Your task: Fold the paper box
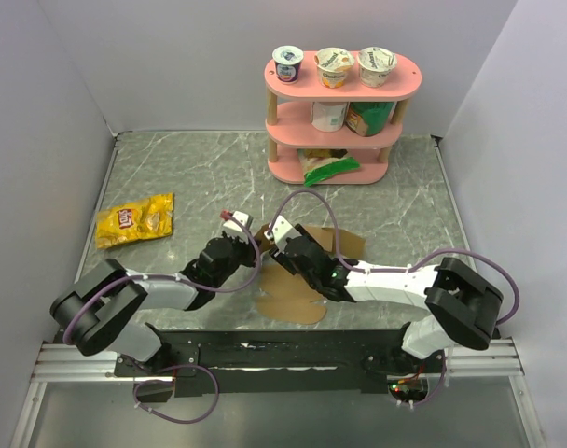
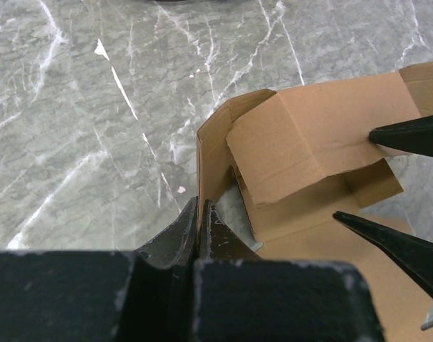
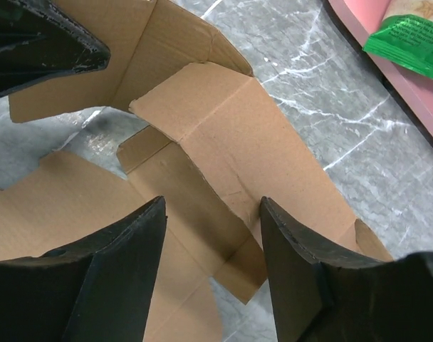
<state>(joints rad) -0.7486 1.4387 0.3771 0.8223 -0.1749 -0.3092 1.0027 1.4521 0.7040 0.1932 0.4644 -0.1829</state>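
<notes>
The paper box point(image 1: 293, 303) is a partly folded brown cardboard sheet lying in the middle of the table. My left gripper point(image 1: 239, 241) is shut on the edge of an upright side flap, which shows in the left wrist view point(image 2: 199, 208). A folded panel point(image 2: 309, 135) leans inward beside that flap. My right gripper point(image 1: 288, 245) is open and empty, hovering just above the sheet. In the right wrist view point(image 3: 213, 203) its fingers straddle a crease of the box point(image 3: 231, 128). Its fingertips point(image 2: 409, 135) also show in the left wrist view.
A yellow snack bag point(image 1: 134, 220) lies at the far left. A pink three-tier shelf point(image 1: 283, 168) with yogurt cups and a green packet point(image 1: 328, 168) stands at the back. Its base point(image 3: 409, 92) is close to the box's far side.
</notes>
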